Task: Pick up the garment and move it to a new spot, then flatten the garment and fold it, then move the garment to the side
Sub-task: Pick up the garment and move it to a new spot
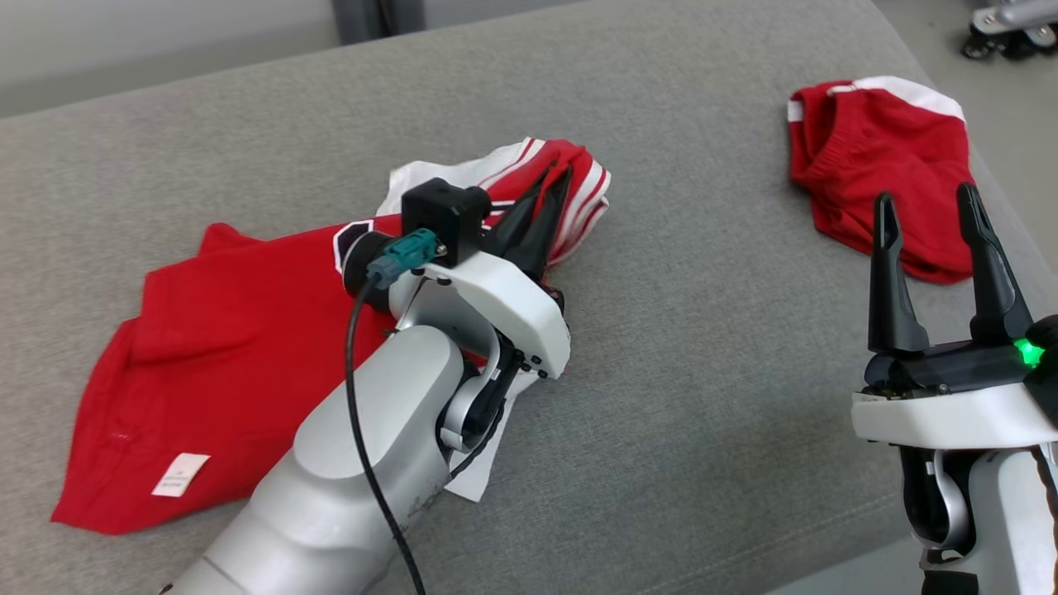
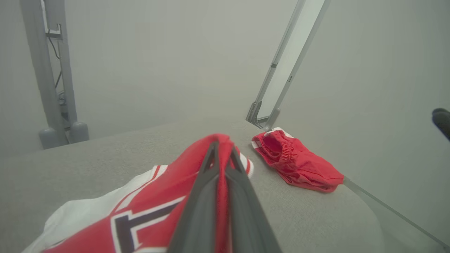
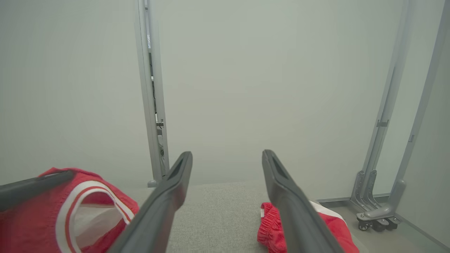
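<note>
The garment (image 1: pixel 215 347), a red jersey with white sleeves and striped trim, lies crumpled on the grey couch (image 1: pixel 661 372) at the left. My left gripper (image 1: pixel 555 178) is shut on a raised fold of its striped edge. In the left wrist view the two dark fingers (image 2: pixel 207 196) pinch red cloth of the garment (image 2: pixel 151 207) between them. A small white label (image 1: pixel 179 474) shows near the jersey's lower hem. My right gripper (image 1: pixel 927 202) stands open at the lower right, nothing between its fingers. The right wrist view shows the garment (image 3: pixel 45 211) lifted at the left, beside the open right gripper (image 3: pixel 226 160).
Smaller red shorts (image 1: pixel 888 165) with a gathered waistband lie at the couch's far right, just beyond my right fingertips, also seen as shorts (image 2: pixel 299 163) and shorts (image 3: pixel 274 228). Grey wheeled frame posts (image 3: pixel 383 182) stand past the couch's right end. Bare grey cushion lies between the two garments.
</note>
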Controlling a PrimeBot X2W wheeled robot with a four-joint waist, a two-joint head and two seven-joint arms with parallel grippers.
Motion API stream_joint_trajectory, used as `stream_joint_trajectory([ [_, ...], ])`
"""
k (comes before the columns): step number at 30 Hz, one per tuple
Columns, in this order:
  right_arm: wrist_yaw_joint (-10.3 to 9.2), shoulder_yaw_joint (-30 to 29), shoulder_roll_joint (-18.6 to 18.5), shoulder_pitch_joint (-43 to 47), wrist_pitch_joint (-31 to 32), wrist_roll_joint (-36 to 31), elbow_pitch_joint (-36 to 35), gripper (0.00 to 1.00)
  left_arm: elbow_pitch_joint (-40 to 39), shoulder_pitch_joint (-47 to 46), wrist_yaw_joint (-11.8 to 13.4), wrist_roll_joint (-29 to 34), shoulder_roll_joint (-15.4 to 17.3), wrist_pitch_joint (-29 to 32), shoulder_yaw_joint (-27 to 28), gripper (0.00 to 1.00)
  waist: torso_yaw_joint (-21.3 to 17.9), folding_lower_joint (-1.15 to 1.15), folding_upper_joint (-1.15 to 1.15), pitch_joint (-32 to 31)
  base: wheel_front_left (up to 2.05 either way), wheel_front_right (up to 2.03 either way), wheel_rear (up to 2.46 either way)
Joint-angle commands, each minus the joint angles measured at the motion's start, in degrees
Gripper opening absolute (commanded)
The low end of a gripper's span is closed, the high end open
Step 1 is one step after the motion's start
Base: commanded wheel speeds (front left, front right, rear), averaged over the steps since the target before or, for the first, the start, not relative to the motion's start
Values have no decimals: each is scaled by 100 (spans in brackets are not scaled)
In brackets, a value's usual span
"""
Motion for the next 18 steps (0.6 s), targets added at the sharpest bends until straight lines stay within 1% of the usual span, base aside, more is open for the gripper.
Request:
stream_joint_trajectory([
  [1, 2, 4, -16, -66, -21, 45, 17, 100, 226, -161, 66, -123, 38, -71, -171, 27, -156, 0, 0, 152, 0, 0, 0],
  [2, 2, 12, -17, -69, -21, 49, 29, 100, 388, -232, 83, -147, 37, -112, -300, 89, -171, 0, 0, 168, 0, 0, 0],
  [3, 2, 24, -17, -72, -21, 59, 34, 100, 527, -288, 108, -209, 35, -169, -401, 100, -181, 0, 0, 178, 0, 0, 0],
  [6, 2, 37, -16, -63, -21, 65, 68, 100, 866, -403, 125, -395, 34, -335, -598, 100, -161, 0, 0, 162, 0, 0, 0],
  [9, 2, 6, -16, -30, -21, 40, 104, 100, 1094, -492, 118, -546, 33, -507, -693, 100, -47, 0, 0, 79, 0, 0, 0],
  [13, 2, 4, -20, 22, -21, -35, 135, 100, 1289, -557, 135, -646, 33, -680, -560, 100, 183, 0, 0, -93, 0, 0, 0],
  [15, 2, -17, -20, 61, -21, -72, 138, 100, 1360, -560, 137, -571, 63, -723, -426, 100, 328, 0, 0, -188, 0, 0, 0],
  [16, 2, -17, -20, 61, -21, -72, 138, 100, 1360, -560, 137, -571, 63, -723, -426, 100, 328, 0, 0, -188, 0, 0, 0],
  [18, 2, -39, -21, 118, -21, -98, 143, 100, 1318, -510, 164, -455, 161, -749, -221, 100, 484, 0, 0, -289, 0, 0, 0],
])
